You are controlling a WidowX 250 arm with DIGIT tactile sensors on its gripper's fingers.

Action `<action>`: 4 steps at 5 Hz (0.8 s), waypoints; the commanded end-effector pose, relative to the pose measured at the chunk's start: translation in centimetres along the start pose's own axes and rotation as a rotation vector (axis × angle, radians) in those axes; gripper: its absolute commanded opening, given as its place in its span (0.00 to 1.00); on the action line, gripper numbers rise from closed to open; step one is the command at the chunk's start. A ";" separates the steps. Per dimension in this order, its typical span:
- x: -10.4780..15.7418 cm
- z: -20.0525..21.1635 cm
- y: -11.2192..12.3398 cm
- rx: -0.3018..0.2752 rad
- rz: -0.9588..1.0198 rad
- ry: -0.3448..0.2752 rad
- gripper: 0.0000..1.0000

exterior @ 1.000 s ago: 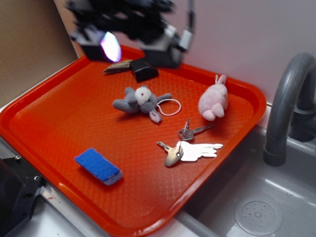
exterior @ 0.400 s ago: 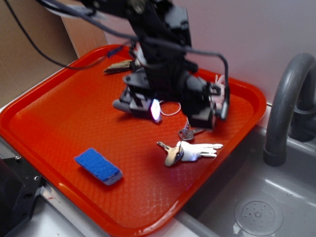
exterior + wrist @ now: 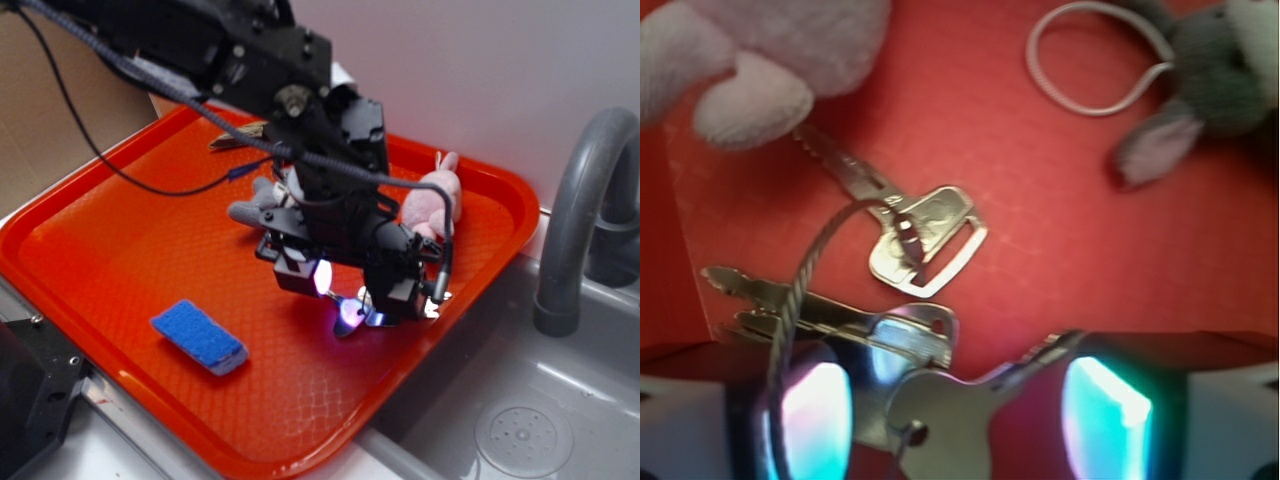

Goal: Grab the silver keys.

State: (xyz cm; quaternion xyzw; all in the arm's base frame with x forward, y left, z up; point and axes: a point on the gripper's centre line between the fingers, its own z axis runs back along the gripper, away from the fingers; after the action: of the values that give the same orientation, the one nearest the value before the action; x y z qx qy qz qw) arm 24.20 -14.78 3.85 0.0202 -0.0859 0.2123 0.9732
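Gripper (image 3: 950, 400) spread wide, straddling silver keys (image 3: 910, 330) on tray (image 3: 120, 230).

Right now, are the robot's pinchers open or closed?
Open. In the wrist view, the gripper has its two glowing fingers apart, with the silver keys lying on the red tray between them, not squeezed.

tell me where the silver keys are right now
The silver keys lie on the orange tray near its sink-side edge, just below the pink plush, directly under the open end effector.
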 end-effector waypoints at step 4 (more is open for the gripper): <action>5.3 9.6 5.4 0.001 -0.170 -0.070 0.00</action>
State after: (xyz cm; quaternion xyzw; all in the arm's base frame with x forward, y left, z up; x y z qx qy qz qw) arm 23.71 -8.90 12.26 0.0560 -0.0817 0.1185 0.9880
